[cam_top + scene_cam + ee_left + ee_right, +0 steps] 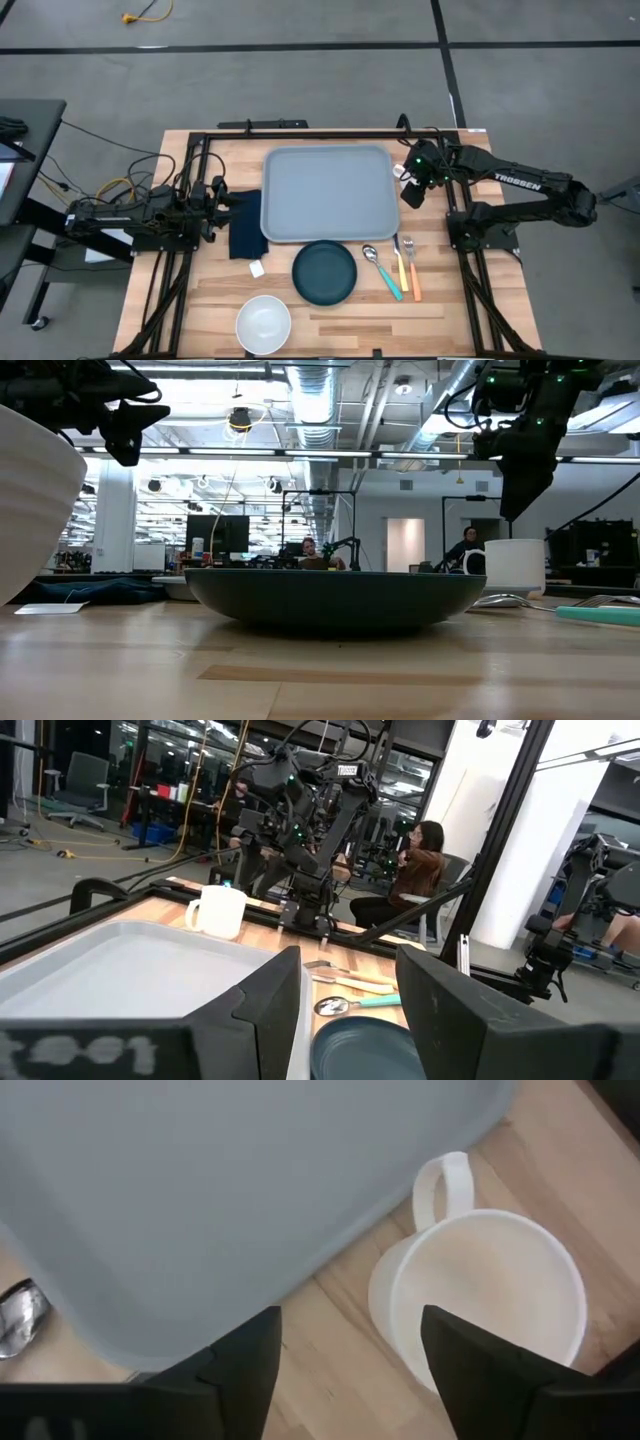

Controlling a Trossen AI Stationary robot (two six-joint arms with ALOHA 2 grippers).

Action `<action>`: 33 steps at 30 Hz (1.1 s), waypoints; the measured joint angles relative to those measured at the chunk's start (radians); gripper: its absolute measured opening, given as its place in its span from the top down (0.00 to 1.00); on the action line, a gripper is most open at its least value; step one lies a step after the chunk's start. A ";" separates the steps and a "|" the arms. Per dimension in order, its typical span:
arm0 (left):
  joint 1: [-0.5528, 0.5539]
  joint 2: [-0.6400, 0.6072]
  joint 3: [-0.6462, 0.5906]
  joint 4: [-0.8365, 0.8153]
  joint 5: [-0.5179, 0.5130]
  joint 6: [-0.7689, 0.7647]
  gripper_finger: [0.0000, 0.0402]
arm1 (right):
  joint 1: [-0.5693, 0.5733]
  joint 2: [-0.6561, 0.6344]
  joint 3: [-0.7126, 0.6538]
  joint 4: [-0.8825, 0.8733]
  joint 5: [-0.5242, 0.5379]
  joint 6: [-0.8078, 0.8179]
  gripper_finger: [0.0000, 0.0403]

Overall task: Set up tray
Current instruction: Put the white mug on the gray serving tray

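The light grey-blue tray [325, 193] lies flat at the table's middle. A white mug [413, 190] stands upright on the wood just off the tray's right edge. My right gripper [350, 1370] hovers above the mug [490, 1295], pointing down, open and touching nothing; it also shows in the low view [518, 500] over the mug [512, 565]. My left gripper [345, 1010] is open and held level off the tray's left edge [215, 200], above the navy napkin [245, 225].
A dark teal plate [324, 272] sits near of the tray, and a white bowl [263, 323] stands at the near edge. A spoon [380, 268] and other cutlery [405, 262] lie right of the plate. People sit in the room behind [415, 870].
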 joint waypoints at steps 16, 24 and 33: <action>0.000 0.000 0.000 0.000 -0.001 0.000 0.62 | -0.001 0.154 0.000 -0.003 0.003 -0.050 0.44; 0.000 0.000 0.000 0.000 -0.001 0.000 0.62 | -0.001 0.255 0.000 -0.002 0.026 -0.080 0.46; 0.000 0.000 0.000 0.001 -0.003 0.000 0.62 | -0.001 0.261 0.000 -0.005 0.106 -0.081 0.49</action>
